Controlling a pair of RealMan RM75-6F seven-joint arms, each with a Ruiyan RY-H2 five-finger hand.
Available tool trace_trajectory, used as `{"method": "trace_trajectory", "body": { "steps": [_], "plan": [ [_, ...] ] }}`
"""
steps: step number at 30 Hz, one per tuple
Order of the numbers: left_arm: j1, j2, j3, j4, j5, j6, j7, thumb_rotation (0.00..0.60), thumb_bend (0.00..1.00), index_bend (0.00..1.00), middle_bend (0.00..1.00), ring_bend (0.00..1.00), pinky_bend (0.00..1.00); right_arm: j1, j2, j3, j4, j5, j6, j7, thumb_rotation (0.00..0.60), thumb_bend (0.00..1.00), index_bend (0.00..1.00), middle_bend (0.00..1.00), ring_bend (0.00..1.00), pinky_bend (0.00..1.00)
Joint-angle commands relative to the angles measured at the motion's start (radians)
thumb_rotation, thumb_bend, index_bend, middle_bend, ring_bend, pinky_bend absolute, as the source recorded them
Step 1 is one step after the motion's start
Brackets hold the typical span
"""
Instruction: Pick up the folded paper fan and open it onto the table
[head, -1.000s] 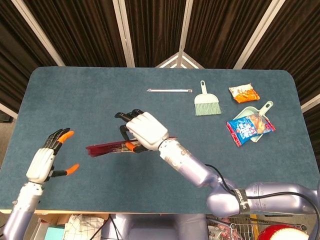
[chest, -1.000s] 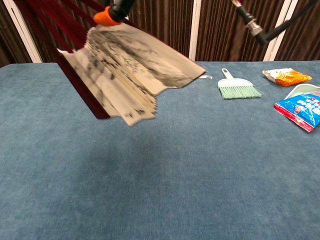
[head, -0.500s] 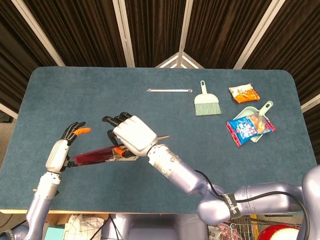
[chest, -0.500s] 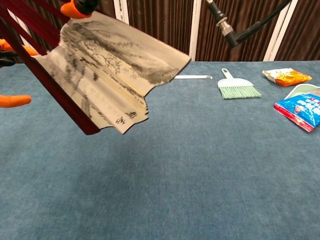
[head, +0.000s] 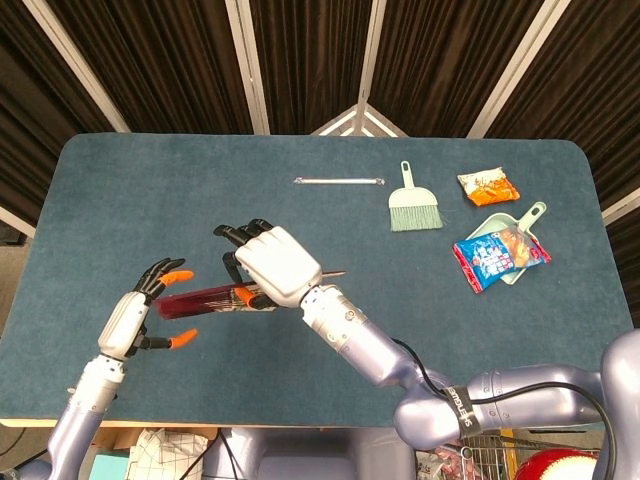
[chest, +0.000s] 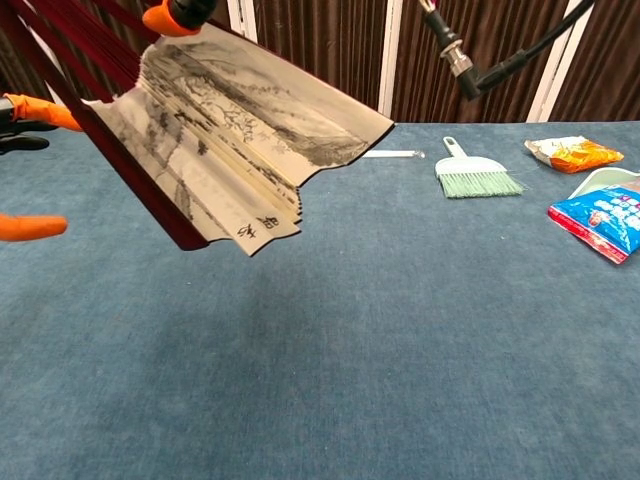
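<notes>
The left hand (head: 135, 318) has moved in a little toward the fan's (chest: 230, 150) dark end, and the fan has shifted slightly right. The right hand (head: 270, 265) grips the fan, held above the table (head: 150, 190); the left hovers just beside it, fingers apart, holding nothing. I'd pinch the outer rib with the left and pull steadily sideways. Only the chest view shows the painted paper half spread; overhead, the fan looks like a closed stick.

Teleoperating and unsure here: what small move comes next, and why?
Probably bring the left hand in to pinch the fan's outer rib. The right hand holds it partly spread above the table, and the left hand's fingers are apart beside its end.
</notes>
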Motion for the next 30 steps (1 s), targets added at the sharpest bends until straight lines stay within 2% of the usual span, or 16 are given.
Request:
{"method": "trace_trajectory", "body": {
  "steps": [1,9,17,30],
  "plan": [
    [-0.004,-0.006,0.002,-0.004,-0.001,-0.002,0.01,0.6,0.2,0.23,0.07,0.0,0.03,0.0,-0.001,-0.003,0.003,-0.001,0.002,0.001,0.6,0.56,0.77,0.19,0.26,0.22],
    [-0.025,-0.074,-0.025,0.017,-0.042,-0.009,0.025,0.6,0.2,0.23,0.07,0.0,0.04,-0.002,-0.002,-0.01,-0.013,-0.032,-0.003,0.015,0.6,0.56,0.78,0.19,0.26,0.22],
    [-0.041,-0.102,-0.024,0.029,-0.057,-0.037,0.008,0.6,0.2,0.24,0.07,0.0,0.03,-0.002,-0.001,-0.01,-0.028,-0.044,0.004,0.016,0.6,0.56,0.78,0.19,0.26,0.22],
    [-0.069,-0.165,-0.03,0.056,-0.076,-0.07,-0.025,0.6,0.2,0.34,0.11,0.0,0.04,-0.011,0.015,-0.013,-0.056,-0.051,0.016,0.014,0.6,0.57,0.79,0.19,0.26,0.22]
  ]
}}
